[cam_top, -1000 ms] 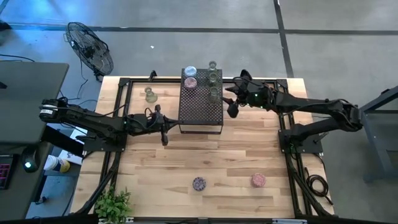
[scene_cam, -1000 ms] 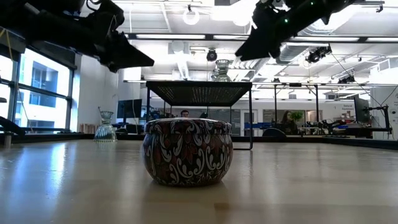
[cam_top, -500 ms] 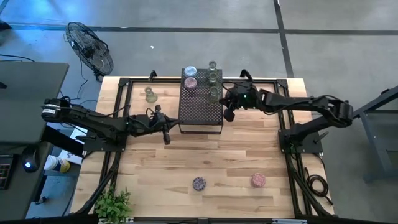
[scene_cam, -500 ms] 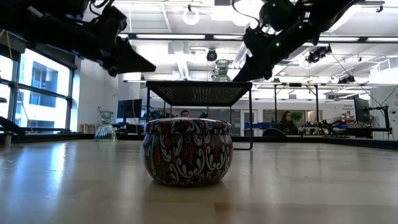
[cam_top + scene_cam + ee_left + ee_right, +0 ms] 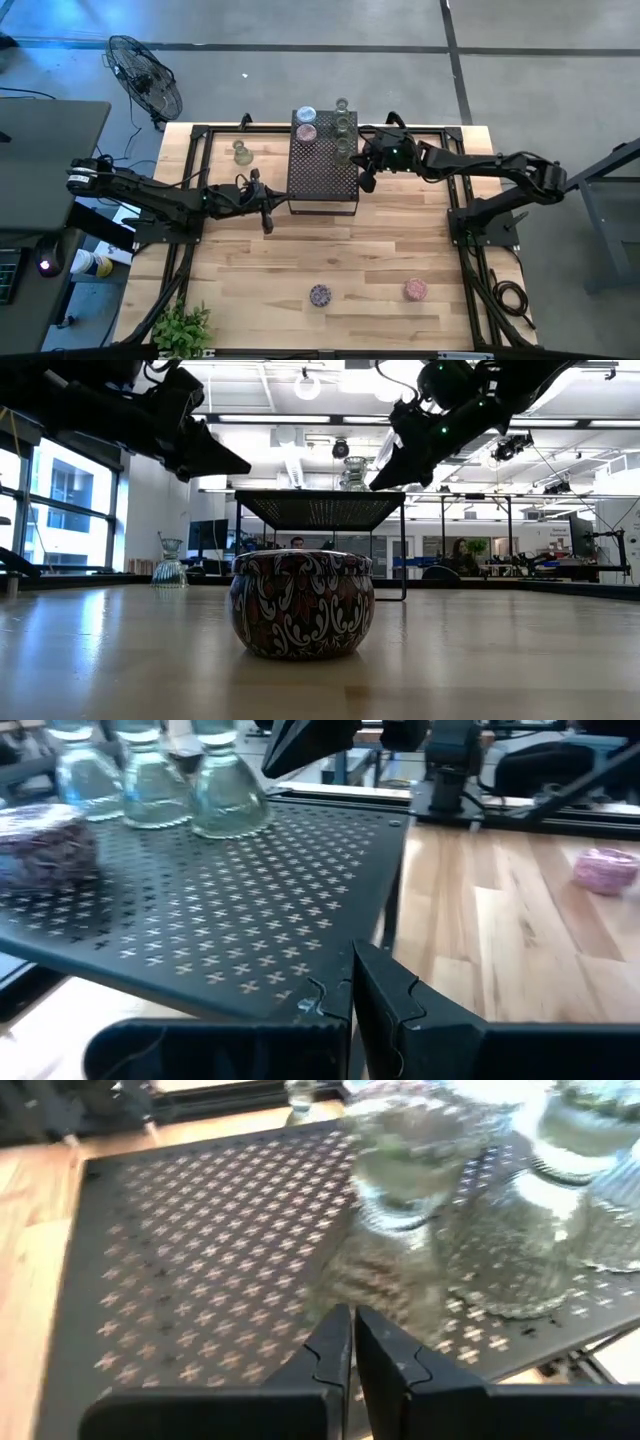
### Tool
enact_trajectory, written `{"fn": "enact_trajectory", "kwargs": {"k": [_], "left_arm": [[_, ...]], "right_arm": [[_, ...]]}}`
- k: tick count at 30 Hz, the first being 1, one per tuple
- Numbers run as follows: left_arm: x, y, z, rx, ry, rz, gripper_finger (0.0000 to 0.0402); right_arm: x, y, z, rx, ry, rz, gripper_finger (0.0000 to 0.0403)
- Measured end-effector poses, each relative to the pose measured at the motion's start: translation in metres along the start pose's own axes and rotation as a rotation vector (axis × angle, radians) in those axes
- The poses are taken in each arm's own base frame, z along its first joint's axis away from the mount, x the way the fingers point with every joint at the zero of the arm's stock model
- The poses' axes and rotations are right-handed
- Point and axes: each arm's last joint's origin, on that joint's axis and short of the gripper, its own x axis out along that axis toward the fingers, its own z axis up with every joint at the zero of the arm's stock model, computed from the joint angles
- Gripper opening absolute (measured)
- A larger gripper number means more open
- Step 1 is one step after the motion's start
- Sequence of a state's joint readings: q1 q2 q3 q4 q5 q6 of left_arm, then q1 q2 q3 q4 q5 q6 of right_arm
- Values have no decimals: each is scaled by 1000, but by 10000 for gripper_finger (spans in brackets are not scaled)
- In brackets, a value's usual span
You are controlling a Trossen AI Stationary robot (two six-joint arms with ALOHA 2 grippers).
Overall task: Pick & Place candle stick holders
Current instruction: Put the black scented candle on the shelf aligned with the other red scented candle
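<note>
The black perforated stand (image 5: 323, 168) carries several candle stick holders at its far end: a pale blue one (image 5: 306, 114), a pink one (image 5: 306, 132) and three clear-greenish ones (image 5: 344, 126). Another clear holder (image 5: 241, 152) stands on the table left of the stand. A purple patterned holder (image 5: 319, 295) and a pink one (image 5: 415, 290) stand near the front edge. My right gripper (image 5: 368, 180) is shut and empty, at the stand's right edge just above its top, near the clear holders (image 5: 410, 1160). My left gripper (image 5: 265, 217) is shut and empty, left of the stand's near corner (image 5: 385, 935).
Black frame rails (image 5: 190, 190) run along the table's left and right sides. A potted plant (image 5: 182, 328) sits at the near left corner. Bare wood lies between the stand and the two front holders. The purple patterned holder (image 5: 302, 603) fills the middle of the low view.
My right gripper has gone toward the table's left edge and down, to the right edge of the stand by the clear holders. It has closed. The holders have not moved.
</note>
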State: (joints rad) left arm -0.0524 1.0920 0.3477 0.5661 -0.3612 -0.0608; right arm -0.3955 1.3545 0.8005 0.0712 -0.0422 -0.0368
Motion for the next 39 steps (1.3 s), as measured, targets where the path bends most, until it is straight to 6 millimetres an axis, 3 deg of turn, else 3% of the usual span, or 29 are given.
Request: {"fn": "enact_trajectory", "kwargs": {"k": [6,14,27,33,39], "left_arm": [[0,-3,0,2,0,-98,1],[-1,-7,-1,-29,26,-252,1],[-17,-41,-9,33,73,-340,1],[-18,-61,-18,40,142,-356,1],[0,-82,-20,61,263,-393,1]], "right_arm": [[-4,31,-3,-75,18,82,2],[-10,80,-38,-79,-215,225,1],[-37,139,-60,-77,-324,169,0],[-48,155,-61,-68,-364,143,0],[-49,154,-55,-54,-416,136,0]]}}
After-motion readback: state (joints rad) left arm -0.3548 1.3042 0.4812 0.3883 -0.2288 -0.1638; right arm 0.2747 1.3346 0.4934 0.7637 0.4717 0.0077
